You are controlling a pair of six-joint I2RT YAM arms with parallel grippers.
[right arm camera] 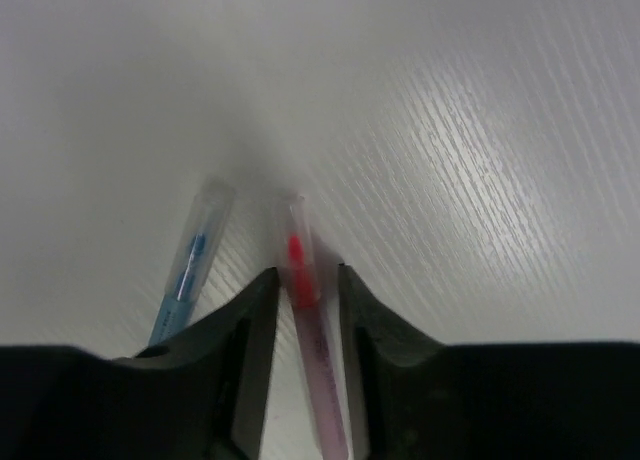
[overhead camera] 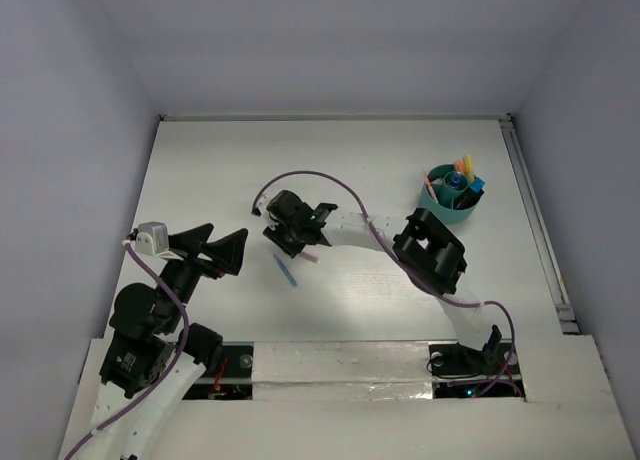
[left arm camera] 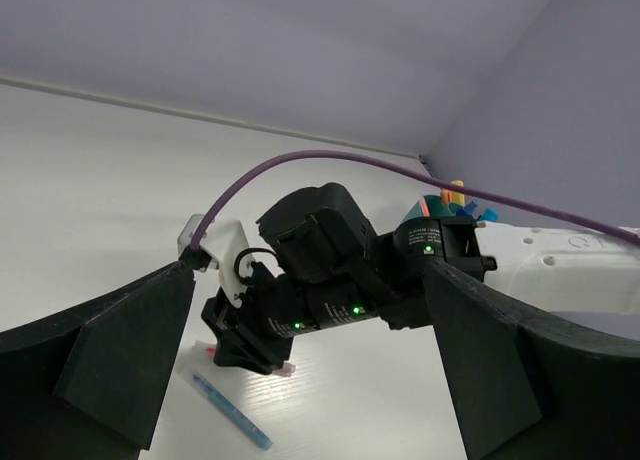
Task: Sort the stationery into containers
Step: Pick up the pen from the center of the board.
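nearest the bases, the left gripper (overhead camera: 222,242) hung over the near left of the white table (overhead camera: 220,160), its two black fingers (left arm camera: 120,350) spread wide with nothing between them. its wrist camera looked across the table toward the other arm.

just beyond it a thin blue pen (overhead camera: 285,270) lay flat on the table, alone and untouched. just beside that pen lay a clear-bodied pen with a red core (right arm camera: 298,265), the two close together but apart, fanning out a little at the near ends.

the right gripper (right arm camera: 307,277) was down at the table surface at mid-table, one finger on each side of the red-cored pen, the jaws drawn in narrow around it. whether they were already pressing on it could not be told. a purple cable (left arm camera: 300,165) arched over that wrist.

farther off, at the far right, stood the teal cup (overhead camera: 448,212), well apart from both grippers, with orange, yellow and blue stationery (overhead camera: 462,170) standing upright in it.
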